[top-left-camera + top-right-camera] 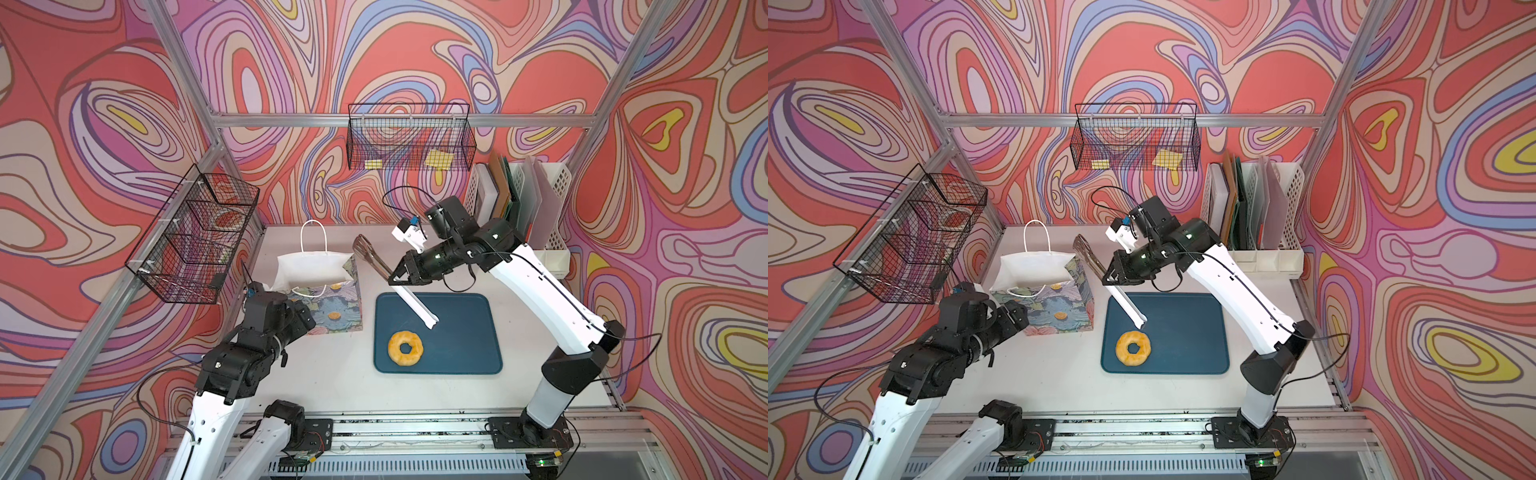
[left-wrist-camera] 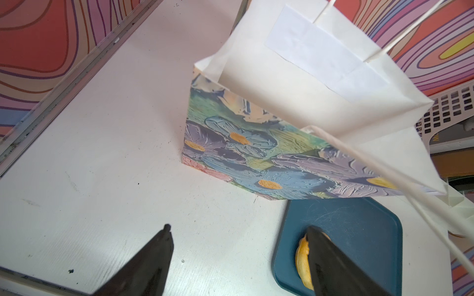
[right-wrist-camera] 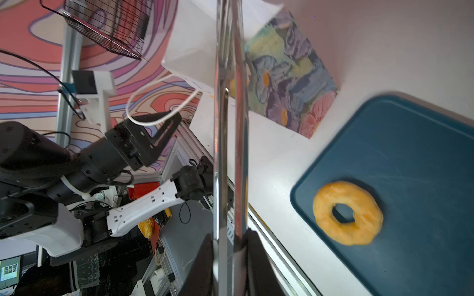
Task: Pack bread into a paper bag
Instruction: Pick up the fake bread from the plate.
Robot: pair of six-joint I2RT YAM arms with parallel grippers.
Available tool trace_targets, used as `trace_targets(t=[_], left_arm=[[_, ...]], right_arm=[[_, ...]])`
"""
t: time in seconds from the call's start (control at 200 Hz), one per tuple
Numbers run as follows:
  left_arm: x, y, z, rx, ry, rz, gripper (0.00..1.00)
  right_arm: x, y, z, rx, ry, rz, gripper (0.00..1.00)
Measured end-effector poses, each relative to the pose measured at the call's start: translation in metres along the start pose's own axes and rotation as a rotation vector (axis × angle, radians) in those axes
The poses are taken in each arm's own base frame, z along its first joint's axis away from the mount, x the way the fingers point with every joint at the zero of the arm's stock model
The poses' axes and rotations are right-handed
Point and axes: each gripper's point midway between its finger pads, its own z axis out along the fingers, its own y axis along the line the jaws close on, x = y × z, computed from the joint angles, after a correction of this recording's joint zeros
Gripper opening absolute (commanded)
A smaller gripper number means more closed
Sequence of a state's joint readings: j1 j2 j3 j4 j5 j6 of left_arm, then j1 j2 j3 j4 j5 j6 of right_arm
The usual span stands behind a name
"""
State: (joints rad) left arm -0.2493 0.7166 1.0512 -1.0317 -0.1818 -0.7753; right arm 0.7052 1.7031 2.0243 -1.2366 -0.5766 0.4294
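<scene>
The doughnut [image 1: 395,352] looks light and soft, so the tongs [image 1: 371,257], clamped in the right gripper [image 1: 397,279], should pinch its ring gently; the left gripper [image 2: 238,228] stands wide, empty.

Ring doughnut [image 2: 301,258] half behind a finger [image 2: 333,269] of the left claw [image 2: 238,227]; paper bag [image 1: 311,266] floor unseen.
</scene>
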Motion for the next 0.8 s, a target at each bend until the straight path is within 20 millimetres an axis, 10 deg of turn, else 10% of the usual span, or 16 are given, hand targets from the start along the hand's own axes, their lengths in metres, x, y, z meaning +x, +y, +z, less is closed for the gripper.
trace_targets(t=[0.476, 0.801], left_arm=[[-0.001, -0.006, 0.001, 0.025, 0.006, -0.003, 0.86], [0.0, -0.009, 0.005, 0.031, 0.016, -0.003, 0.86]], right_arm=[[0.143, -0.084, 0.011, 0.167, 0.234, 0.317, 0.19], [0.185, -0.104, 0.014, 0.219, 0.331, 0.417, 0.21]])
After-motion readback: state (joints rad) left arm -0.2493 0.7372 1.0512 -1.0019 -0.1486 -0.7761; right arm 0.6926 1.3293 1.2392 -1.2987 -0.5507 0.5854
